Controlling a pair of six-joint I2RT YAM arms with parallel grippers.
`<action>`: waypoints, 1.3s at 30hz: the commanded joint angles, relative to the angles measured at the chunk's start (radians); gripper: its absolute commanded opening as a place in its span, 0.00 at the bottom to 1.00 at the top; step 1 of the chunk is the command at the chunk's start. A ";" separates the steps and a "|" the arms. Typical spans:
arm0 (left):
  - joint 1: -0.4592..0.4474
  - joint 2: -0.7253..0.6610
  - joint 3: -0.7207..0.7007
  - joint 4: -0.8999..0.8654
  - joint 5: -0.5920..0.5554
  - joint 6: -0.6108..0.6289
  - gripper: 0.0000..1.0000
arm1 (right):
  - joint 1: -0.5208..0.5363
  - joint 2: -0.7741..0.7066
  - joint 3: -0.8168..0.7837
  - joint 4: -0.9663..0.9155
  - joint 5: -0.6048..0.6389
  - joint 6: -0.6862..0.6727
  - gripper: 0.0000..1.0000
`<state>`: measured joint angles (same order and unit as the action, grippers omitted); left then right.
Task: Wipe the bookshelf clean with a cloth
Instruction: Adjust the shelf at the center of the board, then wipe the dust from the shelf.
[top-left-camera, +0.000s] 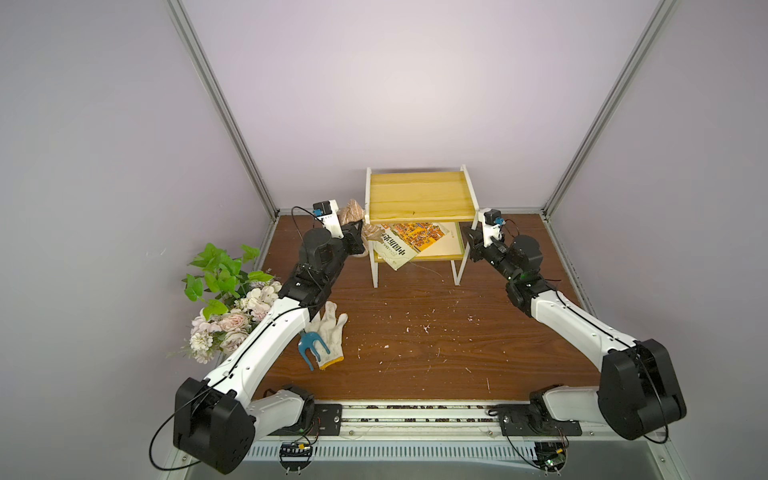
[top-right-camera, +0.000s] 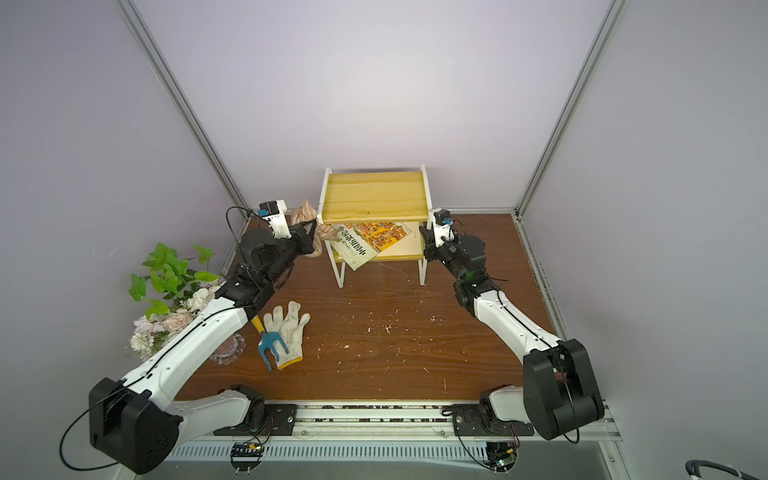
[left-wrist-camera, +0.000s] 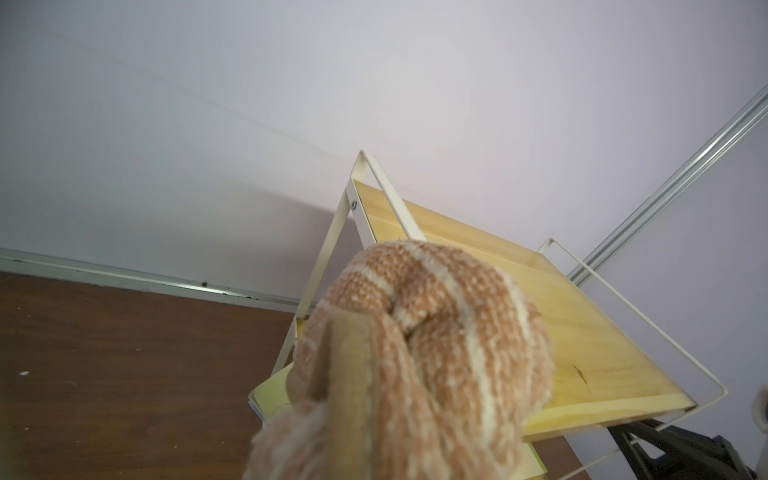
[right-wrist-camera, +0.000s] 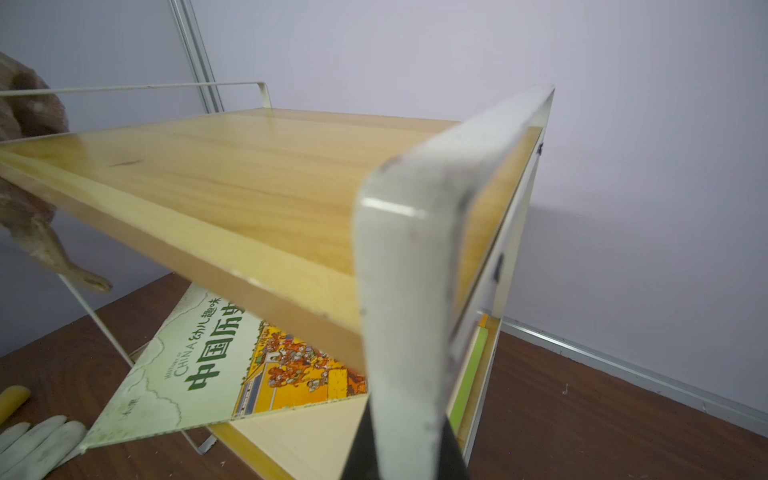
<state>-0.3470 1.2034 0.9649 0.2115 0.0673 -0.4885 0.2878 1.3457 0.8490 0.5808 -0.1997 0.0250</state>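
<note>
The bookshelf (top-left-camera: 419, 195) holds a picture book (top-left-camera: 415, 241) askew on its lower board, while the left claw (top-left-camera: 360, 235) clamps the bunched cloth (top-left-camera: 352, 210) and the right claw (top-left-camera: 468, 237) pinches the bookshelf's frame.

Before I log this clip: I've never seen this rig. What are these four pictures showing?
Two robot arms stand at a brown table. Two pictures look down from overhead; the other two come from cameras on each wrist. At the back stands a small bookshelf, with a book on its lower board. The left fingers hold a bunched tan cloth beside it; the right fingers clamp its white frame. A white glove, a blue hand rake and flowers lie near the left arm.
</note>
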 joint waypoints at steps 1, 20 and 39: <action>0.008 -0.009 -0.109 0.068 0.153 -0.094 0.00 | 0.001 -0.023 0.021 0.036 0.026 0.002 0.00; 0.265 0.364 0.423 -0.110 0.554 0.001 0.00 | 0.002 -0.050 0.008 0.017 0.057 0.043 0.73; 0.221 0.824 1.122 -0.509 0.346 0.323 0.00 | 0.002 -0.018 -0.008 0.052 0.019 0.117 0.76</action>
<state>-0.1368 1.8633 1.8816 -0.1619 0.4789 -0.2813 0.2890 1.3235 0.7994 0.5888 -0.1535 0.1085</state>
